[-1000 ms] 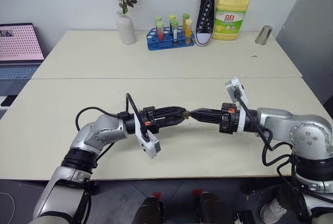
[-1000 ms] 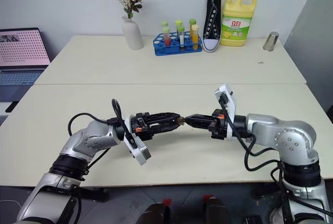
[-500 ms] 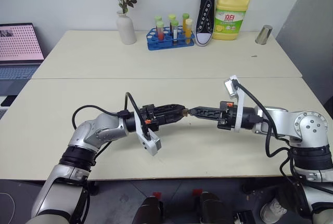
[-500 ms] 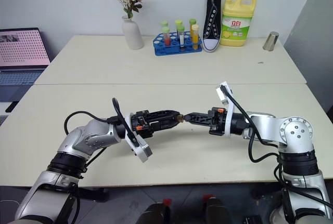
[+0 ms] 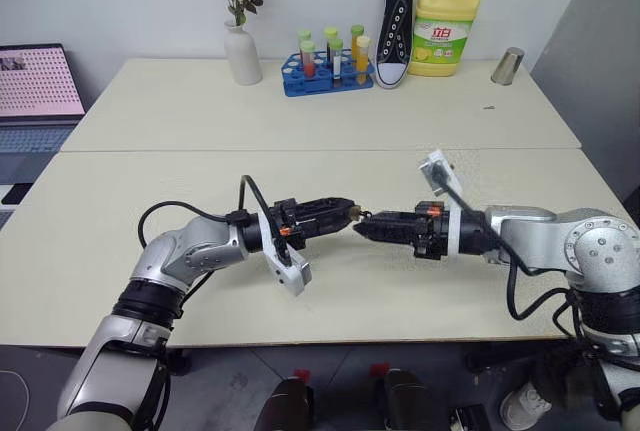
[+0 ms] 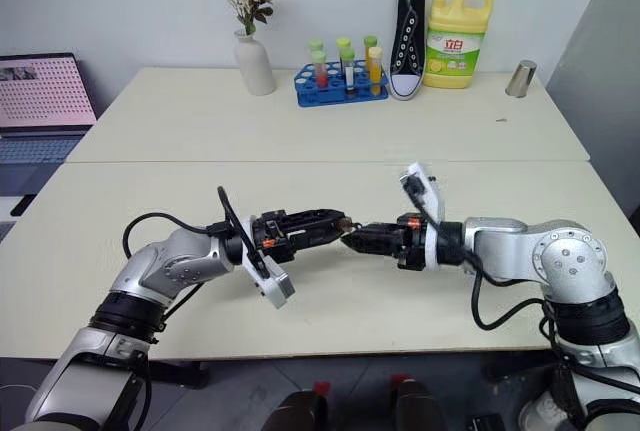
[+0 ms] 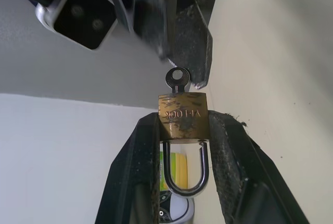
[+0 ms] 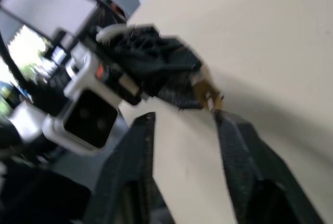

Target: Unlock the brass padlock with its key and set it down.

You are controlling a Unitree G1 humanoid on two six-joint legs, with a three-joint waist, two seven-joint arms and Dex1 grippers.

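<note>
Padlock [image 7: 182,114] clamped by its brass body between the left fingers [image 7: 140,156], held in the air above the front bench [image 5: 330,301], shackle [image 7: 186,167] pointing back along the fingers and popped out of the body at one end. Key [image 7: 177,78] sticking out of the body's far end, its round bow free. Right gripper [image 8: 182,125] facing the left gripper [image 5: 345,215] tip to tip, fingers apart, straddling the key end without touching it. Both arms roughly level over the bench. Far off on the rear bench [image 5: 150,101]: vase [image 5: 241,54], tube rack [image 5: 325,73], shoe [image 5: 396,19], soap jug [image 5: 444,27], steel cup [image 5: 507,66]. Laptop [image 5: 35,91] off to the left side.
</note>
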